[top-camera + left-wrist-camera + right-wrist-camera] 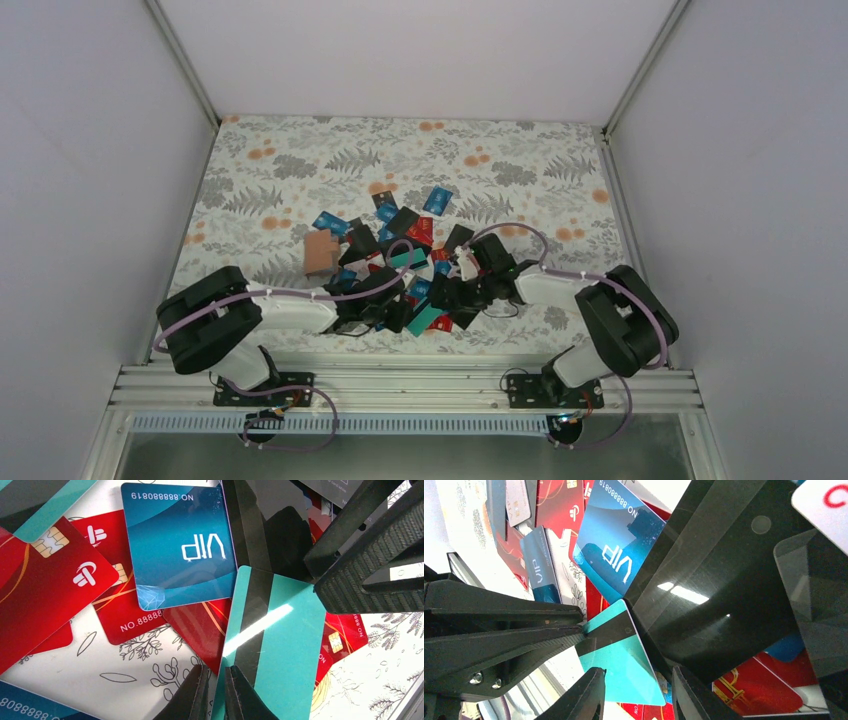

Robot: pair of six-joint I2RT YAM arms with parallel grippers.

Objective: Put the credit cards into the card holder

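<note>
left gripper point(216, 700) nearly closed, pinching the edge of a teal credit card point(285, 645) at lower centre; right gripper point(636, 674) part-open astride the same card, grip unclear; tan card holder point(320, 252) lies centre-left, just beside the heaped credit cards point(415, 245).

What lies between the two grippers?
A teal card, pinched by the left gripper, with the right gripper straddling it; both wrist views show it.

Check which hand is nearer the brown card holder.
Left. The left hand sits just right of the card holder, closer to the robot; the right hand is farther right, beyond the left one.
</note>
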